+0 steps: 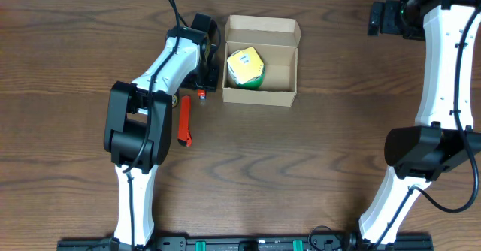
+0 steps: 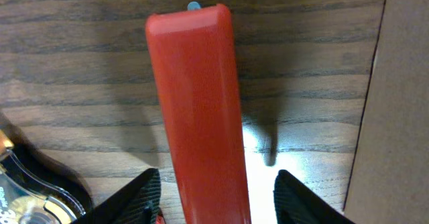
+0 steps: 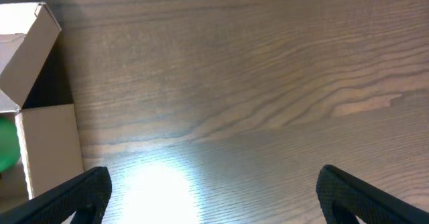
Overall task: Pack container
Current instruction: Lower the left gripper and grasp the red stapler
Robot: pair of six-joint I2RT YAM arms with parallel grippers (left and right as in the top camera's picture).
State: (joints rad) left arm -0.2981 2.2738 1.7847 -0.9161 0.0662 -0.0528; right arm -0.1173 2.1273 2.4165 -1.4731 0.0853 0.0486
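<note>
Small brown cardboard box [image 1: 259, 96], flap open, far middle of wooden table [image 1: 323, 161]; yellow-green packet [image 1: 245, 67] inside. Left gripper [image 2: 218, 207]: spread astride flat red plastic bar [image 2: 198, 103] beside box, gaps both sides. Risk: skew or squirt-out under uneven closing. Right gripper [image 3: 214, 197]: spread wide, empty. Packet print too small to read.
</note>
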